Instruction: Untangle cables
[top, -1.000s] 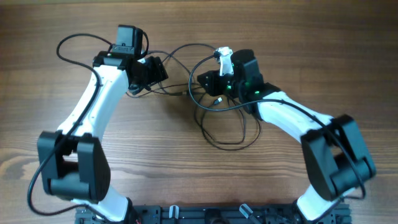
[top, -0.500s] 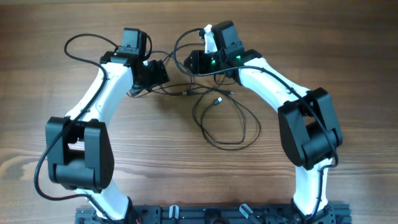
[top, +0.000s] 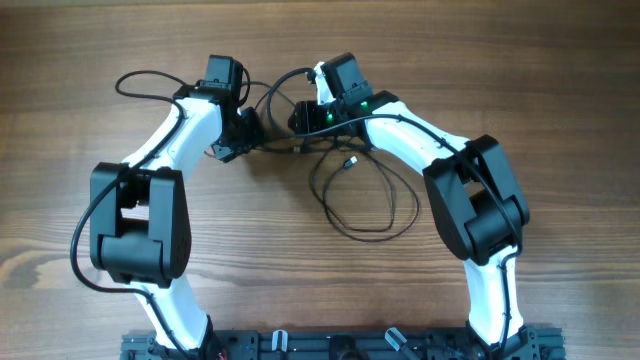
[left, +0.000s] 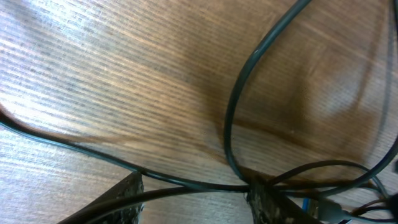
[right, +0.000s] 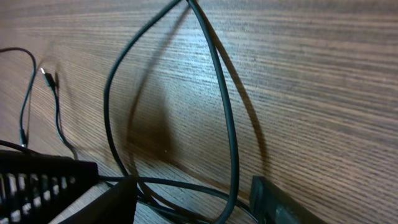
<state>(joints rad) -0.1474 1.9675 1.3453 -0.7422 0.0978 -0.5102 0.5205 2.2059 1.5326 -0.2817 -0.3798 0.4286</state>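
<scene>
Cables (top: 366, 232) loop unmoved; right fingers (right: 281, 203) spread, moved toward left fingers (left: 126, 196), also spread.

A robotics lab bench: a brown wood-grain tabletop (top: 560, 80) carries two white-and-black jointed robot arms (top: 170, 140), mounted on a black metal rail (top: 330, 345) at the tabletop's near edge

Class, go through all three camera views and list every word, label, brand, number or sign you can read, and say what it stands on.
There is no readable text in any view.
The cables, the wooden table, the left arm and the right arm show no lettering.
The green light on the right arm is only a glow, not a sign.
</scene>
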